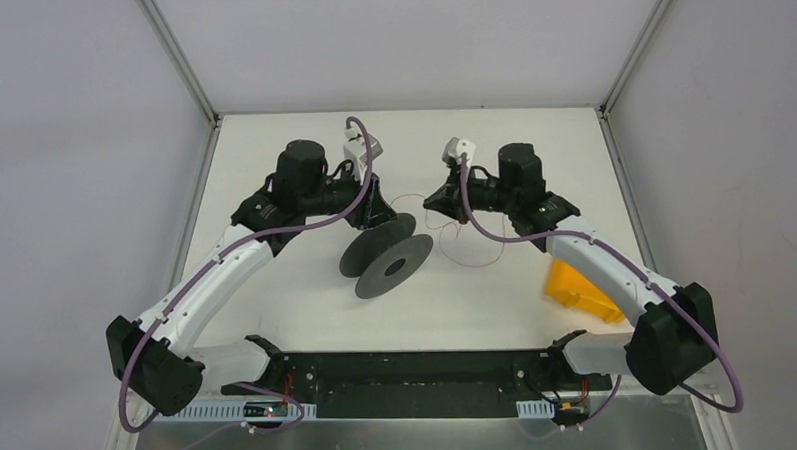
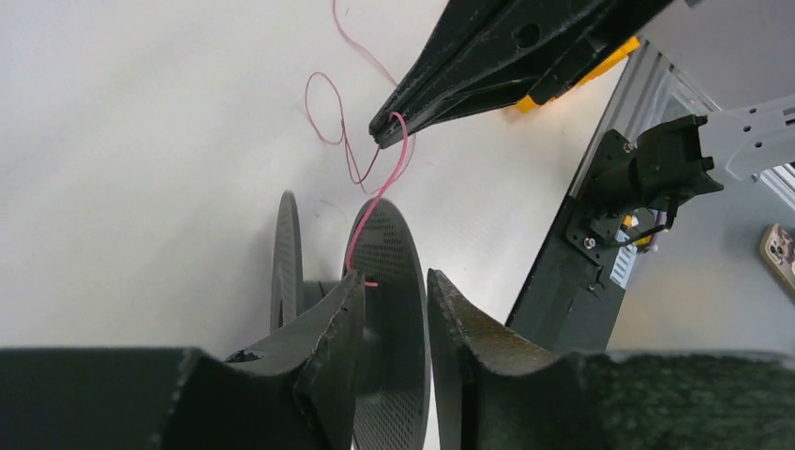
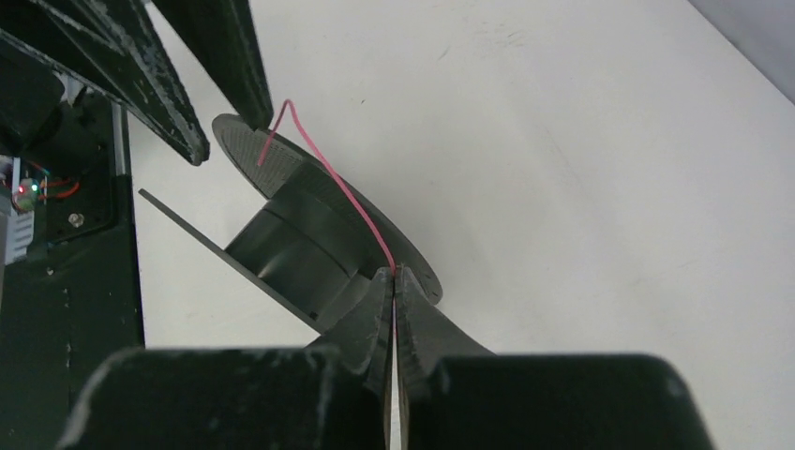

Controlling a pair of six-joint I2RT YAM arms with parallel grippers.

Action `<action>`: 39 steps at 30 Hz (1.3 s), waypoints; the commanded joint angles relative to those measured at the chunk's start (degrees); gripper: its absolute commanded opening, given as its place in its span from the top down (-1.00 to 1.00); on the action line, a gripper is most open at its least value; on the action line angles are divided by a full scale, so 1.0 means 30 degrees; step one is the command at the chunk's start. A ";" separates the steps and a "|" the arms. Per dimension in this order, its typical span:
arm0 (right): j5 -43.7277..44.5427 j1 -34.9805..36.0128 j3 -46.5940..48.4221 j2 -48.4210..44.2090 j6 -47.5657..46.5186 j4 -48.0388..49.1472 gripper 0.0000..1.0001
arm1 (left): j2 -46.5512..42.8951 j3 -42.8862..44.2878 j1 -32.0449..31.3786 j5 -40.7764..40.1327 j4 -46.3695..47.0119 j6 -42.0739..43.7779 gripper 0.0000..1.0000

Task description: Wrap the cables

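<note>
The right gripper (image 3: 394,274) clamps the cable (image 3: 339,190), probably to guide it onto the spool (image 3: 300,244); the left gripper (image 2: 396,281) is narrowly open, empty.

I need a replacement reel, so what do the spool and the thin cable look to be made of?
Spool: probably matte dark grey plastic, judging by its thin flat flanges, one finely dotted. Cable: seemingly fine wire in smooth pink coating; it lies in loose loops and kinks.
</note>
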 commanded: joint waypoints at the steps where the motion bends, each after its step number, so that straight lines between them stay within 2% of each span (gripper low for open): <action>1: 0.1857 0.1697 0.1681 0.0648 -0.3582 -0.3711 1.00 | -0.1512 -0.0292 0.0196 -0.2756 -0.2138 0.0394 0.29; 6: 0.2998 0.2929 0.2330 0.1142 -0.4335 -0.4341 1.00 | -0.2818 -0.0401 0.0384 -0.5355 -0.3915 0.0131 -0.03; 9: 0.3911 0.3727 0.2832 0.1379 -0.4848 -0.4634 1.00 | -0.3393 -0.0748 0.0501 -0.5451 -0.4269 0.0111 -0.20; 13: 0.5788 0.4860 0.3251 0.1853 -0.5663 -0.5052 1.00 | -0.3358 -0.1128 0.0698 -0.5124 -0.4686 0.0057 -0.27; 18: 0.6884 0.5705 0.3400 0.2284 -0.6108 -0.5055 1.00 | -0.2962 -0.1532 0.0879 -0.4809 -0.4674 -0.0098 -0.26; 32: 0.7184 0.6502 0.3198 0.2866 -0.5574 -0.4253 1.00 | -0.1445 -0.2297 0.0957 -0.4254 -0.3809 0.0611 -0.11; 39: 0.7060 0.6591 0.3205 0.2919 -0.5189 -0.3921 1.00 | -0.0714 -0.2464 0.0957 -0.3858 -0.3566 0.0985 0.12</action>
